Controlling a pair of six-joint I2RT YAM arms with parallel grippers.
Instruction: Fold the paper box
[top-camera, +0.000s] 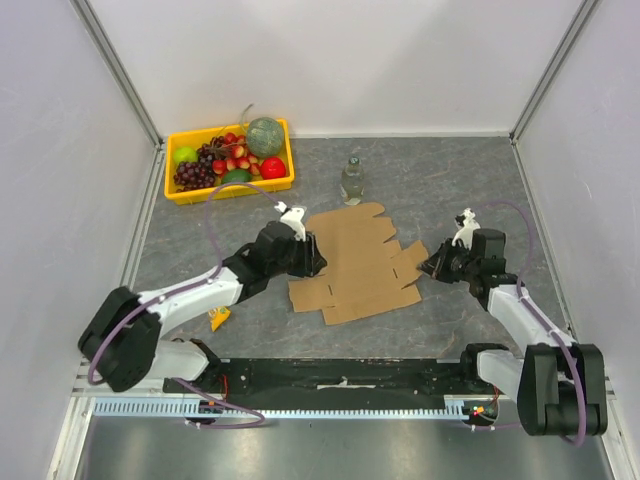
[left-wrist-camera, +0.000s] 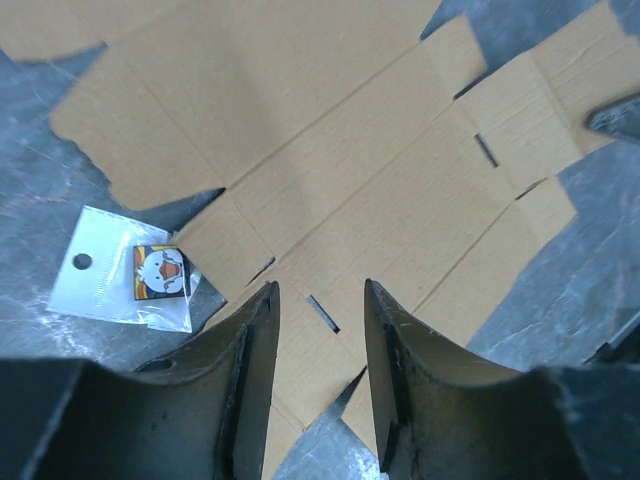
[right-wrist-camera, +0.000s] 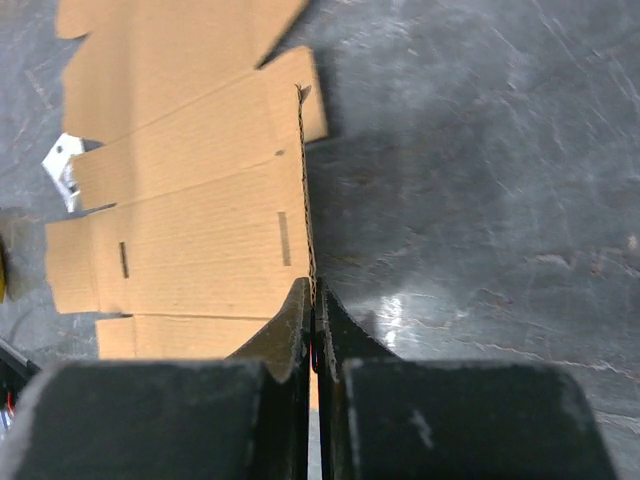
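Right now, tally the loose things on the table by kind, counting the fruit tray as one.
Box: 1
Bottle: 1
Fruit tray: 1
Packet: 1
Small yellow item: 1
Total: 5

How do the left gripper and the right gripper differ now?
The left gripper is open, with the paper box lying flat beneath it; the right gripper is shut, pinching the box's edge. The left is at the box's left side, the right at its right side. Both are black.
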